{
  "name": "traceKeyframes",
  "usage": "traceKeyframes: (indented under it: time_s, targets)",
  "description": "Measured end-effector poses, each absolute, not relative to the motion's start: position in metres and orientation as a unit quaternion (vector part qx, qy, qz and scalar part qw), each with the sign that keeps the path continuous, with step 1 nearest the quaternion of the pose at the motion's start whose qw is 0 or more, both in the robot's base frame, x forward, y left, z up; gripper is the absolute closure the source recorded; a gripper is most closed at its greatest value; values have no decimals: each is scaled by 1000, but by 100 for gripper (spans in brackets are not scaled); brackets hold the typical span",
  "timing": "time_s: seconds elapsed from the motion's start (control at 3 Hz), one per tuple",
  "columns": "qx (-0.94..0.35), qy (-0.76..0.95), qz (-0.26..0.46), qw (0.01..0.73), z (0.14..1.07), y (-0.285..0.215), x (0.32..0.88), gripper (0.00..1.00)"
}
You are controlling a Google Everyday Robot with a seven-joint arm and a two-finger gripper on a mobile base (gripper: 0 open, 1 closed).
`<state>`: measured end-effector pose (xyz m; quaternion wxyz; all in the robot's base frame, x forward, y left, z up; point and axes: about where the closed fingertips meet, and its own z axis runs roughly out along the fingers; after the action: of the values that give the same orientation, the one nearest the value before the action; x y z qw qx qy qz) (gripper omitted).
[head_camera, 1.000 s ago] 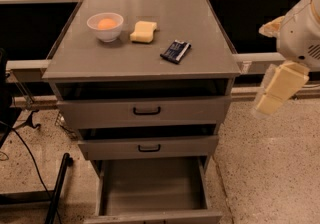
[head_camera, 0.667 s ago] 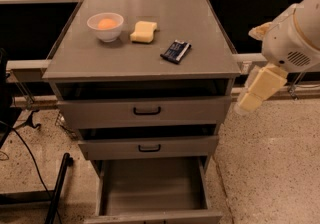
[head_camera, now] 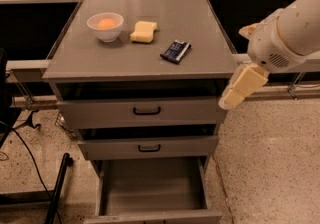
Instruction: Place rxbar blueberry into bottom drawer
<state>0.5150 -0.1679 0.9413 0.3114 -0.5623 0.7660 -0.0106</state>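
Note:
The rxbar blueberry [head_camera: 176, 51] lies flat on the grey cabinet top [head_camera: 145, 65], right of centre, in its dark wrapper with pale markings. The bottom drawer [head_camera: 152, 188] is pulled out, showing a plain grey interior with nothing in it. My gripper [head_camera: 241, 88] hangs off the cabinet's right front corner, above the level of the top and right of the bar. It holds nothing that I can see.
A white bowl [head_camera: 105, 26] with an orange object inside and a yellow sponge [head_camera: 143, 31] sit on the top, left of the bar. Two shallower drawers with black handles [head_camera: 146, 111] are partly open. A black pole [head_camera: 57, 188] and cables lie on the floor at left.
My arm has moved left toward the cabinet's right front corner. The bar, bowl, sponge and drawers have not moved.

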Motion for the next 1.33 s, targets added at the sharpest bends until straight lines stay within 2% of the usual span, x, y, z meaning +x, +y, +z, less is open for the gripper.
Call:
traceKeyframes:
  time_s: [0.67,1.0,1.33]
  targets:
    - [-577,746,7,332,904,-115,556,0]
    - [-583,725,10,365,880,-63,619,0]
    - [-584,725,11,366,879,-62,620,0]
